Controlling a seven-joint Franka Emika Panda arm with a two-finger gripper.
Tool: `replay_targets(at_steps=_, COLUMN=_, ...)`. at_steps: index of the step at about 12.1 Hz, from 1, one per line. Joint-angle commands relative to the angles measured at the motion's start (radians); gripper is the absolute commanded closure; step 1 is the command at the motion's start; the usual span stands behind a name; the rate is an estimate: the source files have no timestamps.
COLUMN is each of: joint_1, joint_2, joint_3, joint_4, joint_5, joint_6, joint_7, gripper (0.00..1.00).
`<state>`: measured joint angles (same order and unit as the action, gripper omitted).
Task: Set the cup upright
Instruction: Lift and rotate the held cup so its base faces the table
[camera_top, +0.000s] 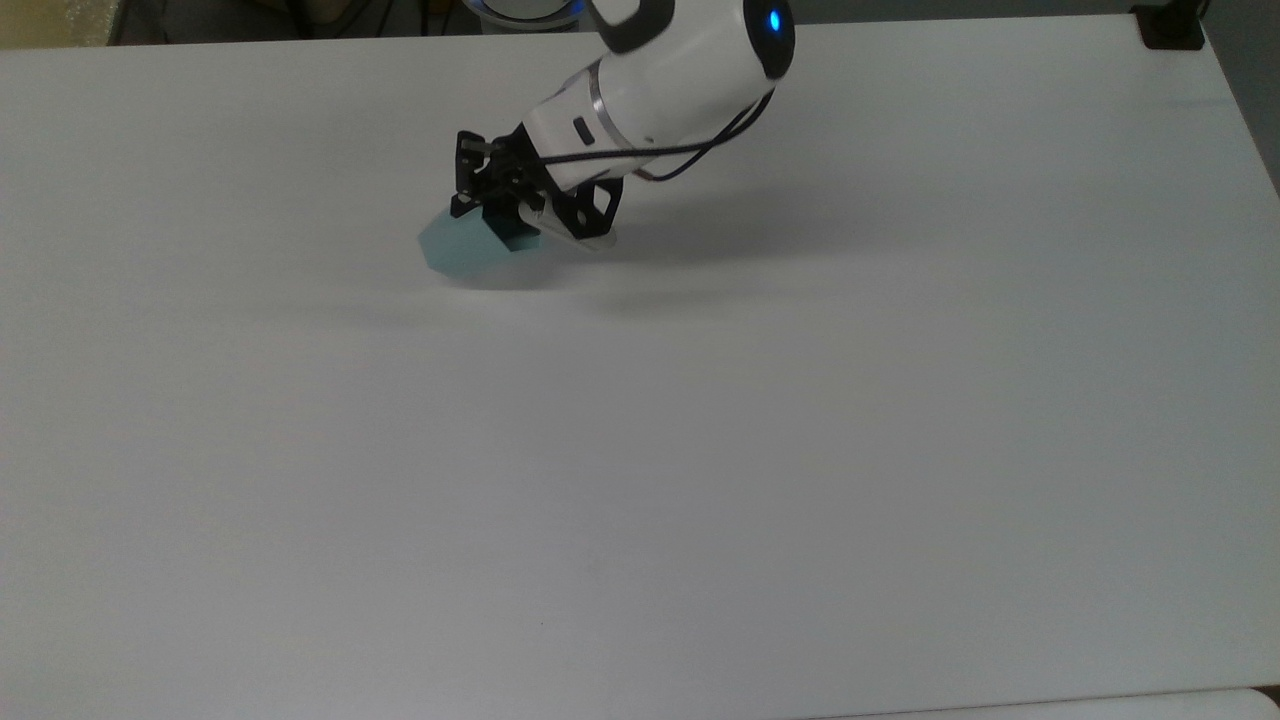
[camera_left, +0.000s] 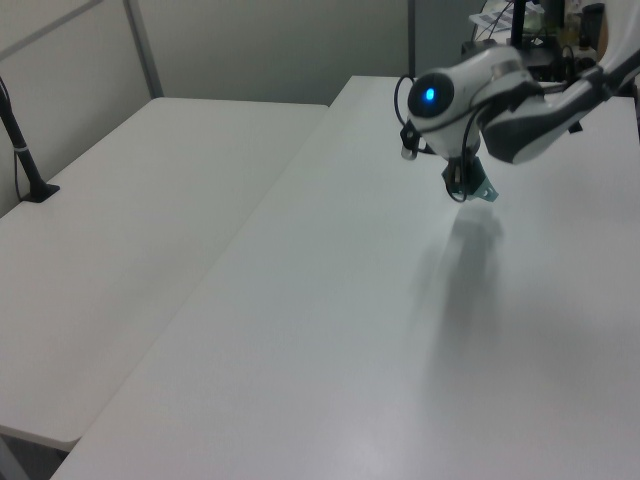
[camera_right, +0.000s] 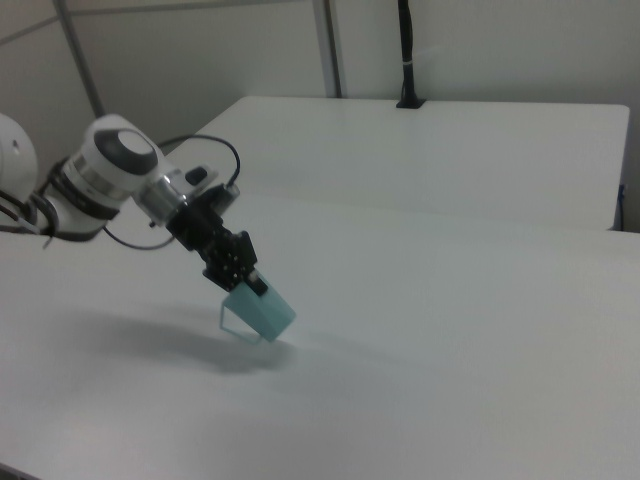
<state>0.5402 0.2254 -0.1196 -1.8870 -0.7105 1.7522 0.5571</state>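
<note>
I see the tool (camera_right: 250, 283) clenched on the cup (camera_right: 262, 311), holding it tilted with its narrow base low, lifted clear of the tabletop (camera_top: 700, 480). Wide bare tabletop on all sides; edges well apart from it.

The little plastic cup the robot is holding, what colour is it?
Pale teal-blue. The small faceted plastic cup shows best in the right view.
</note>
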Motion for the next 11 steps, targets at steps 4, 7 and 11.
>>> replay_targets(at_steps=4, joint_1=-0.132, joint_2=-0.176, joint_3=-0.008, joint_4=-0.055, joint_5=0.406, joint_6=0.245, joint_7=-0.17, gripper=1.0)
replay_targets(at_steps=7, joint_1=-0.222, joint_2=-0.236, joint_3=-0.008, joint_4=-0.052, joint_5=0.661, joint_6=0.248, joint_7=-0.304, gripper=1.0)
replay_targets(at_steps=11, joint_1=-0.272, joint_2=-0.19, joint_3=-0.008, joint_4=-0.127, joint_5=0.79, joint_6=0.375, joint_7=-0.37, gripper=1.0)
